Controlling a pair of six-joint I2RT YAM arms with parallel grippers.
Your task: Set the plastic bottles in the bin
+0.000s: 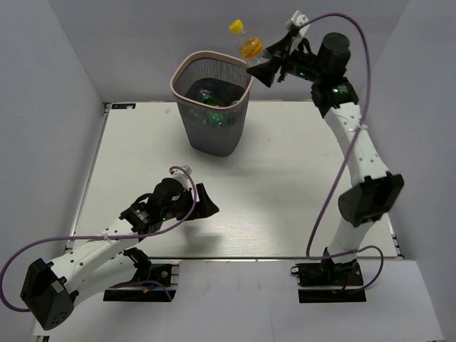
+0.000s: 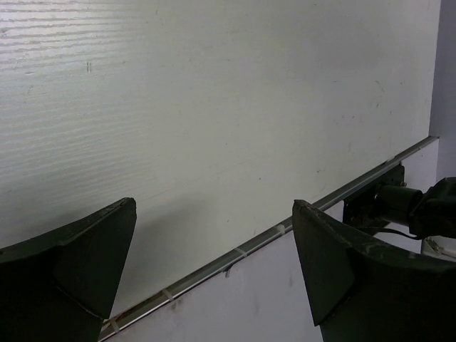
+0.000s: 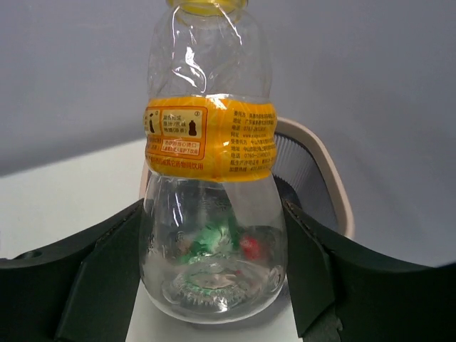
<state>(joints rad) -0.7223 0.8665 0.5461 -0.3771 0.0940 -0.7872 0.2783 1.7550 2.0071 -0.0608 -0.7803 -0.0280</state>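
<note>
My right gripper (image 1: 265,65) is shut on a clear plastic bottle with an orange label and yellow cap (image 1: 249,44), held in the air just above the far right rim of the bin (image 1: 211,114). In the right wrist view the bottle (image 3: 211,164) stands between both fingers (image 3: 313,263), with the bin's pale rim (image 3: 324,167) behind it. Green bottles lie inside the bin (image 1: 211,96); green and red show through the held bottle's base. My left gripper (image 1: 202,203) is open and empty above the table's near left part; its wrist view shows only bare table between the fingers (image 2: 92,263).
The white table (image 1: 285,178) is enclosed by grey walls at the back and sides. Its metal front edge strip (image 2: 285,228) and the right arm's base mount (image 2: 399,206) show in the left wrist view. No bottle shows on the table.
</note>
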